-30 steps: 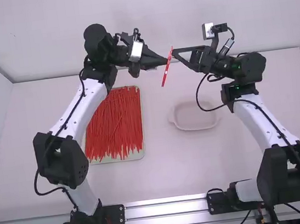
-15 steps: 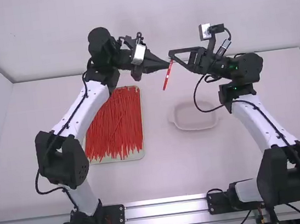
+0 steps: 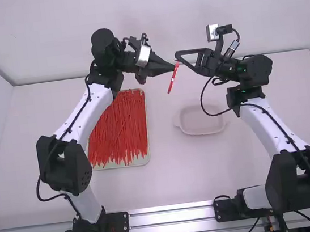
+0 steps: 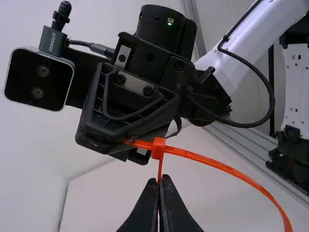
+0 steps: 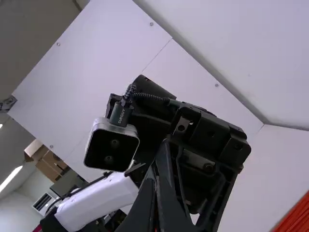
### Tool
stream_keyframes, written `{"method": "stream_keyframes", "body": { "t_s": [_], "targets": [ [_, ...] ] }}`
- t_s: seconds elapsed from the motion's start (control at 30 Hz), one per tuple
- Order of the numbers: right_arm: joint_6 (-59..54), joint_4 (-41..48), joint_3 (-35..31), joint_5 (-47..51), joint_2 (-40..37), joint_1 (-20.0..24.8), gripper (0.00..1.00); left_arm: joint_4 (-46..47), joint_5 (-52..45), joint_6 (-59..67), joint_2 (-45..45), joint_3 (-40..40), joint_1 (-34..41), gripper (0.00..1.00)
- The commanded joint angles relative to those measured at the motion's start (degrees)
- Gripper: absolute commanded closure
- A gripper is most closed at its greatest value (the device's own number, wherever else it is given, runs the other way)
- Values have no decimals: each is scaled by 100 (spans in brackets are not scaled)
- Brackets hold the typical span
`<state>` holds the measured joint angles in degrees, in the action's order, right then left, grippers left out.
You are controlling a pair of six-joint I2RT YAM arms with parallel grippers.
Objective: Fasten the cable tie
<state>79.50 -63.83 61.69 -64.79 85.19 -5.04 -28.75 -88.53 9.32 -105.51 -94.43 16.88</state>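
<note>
Since a second ago the right pincer (image 3: 179, 57) has slid a little toward 9 o'clock and the left pincer (image 3: 172, 66) has come down slightly. The red cable tie (image 3: 171, 80) between them now looks shorter, with its top end lower. Over the last half second almost nothing has shifted.

On the white tabletop (image 3: 168, 171), a pile of red ties (image 3: 117, 129) lies on a board at 9 o'clock of a shallow white dish (image 3: 201, 120). Both pincers are up in the air over the tabletop's 12 o'clock edge, with their tips nearly touching. The left pincer's fingers are pressed together on the tie's strap just beside its head. The right pincer pinches the strap on the head's other side, though its black frame hides the exact contact. The tie's loop is cut off by the left wrist view's edge.
</note>
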Motion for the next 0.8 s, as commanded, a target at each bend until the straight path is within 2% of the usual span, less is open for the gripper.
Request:
{"method": "stream_keyframes", "body": {
  "t_s": [0.0,0.13,0.4,0.77],
  "targets": [
    [2,-50,136,15,11,20,100,22,-118,-162,149,98,50,98],
    [20,-17,203,9,11,107,100,149,-118,-37,149,181,125,98],
    [131,57,754,-140,11,129,100,236,-118,398,149,610,229,98],
    [-151,887,1416,-190,11,131,100,-133,-116,422,149,1198,232,98]
  ]
}}
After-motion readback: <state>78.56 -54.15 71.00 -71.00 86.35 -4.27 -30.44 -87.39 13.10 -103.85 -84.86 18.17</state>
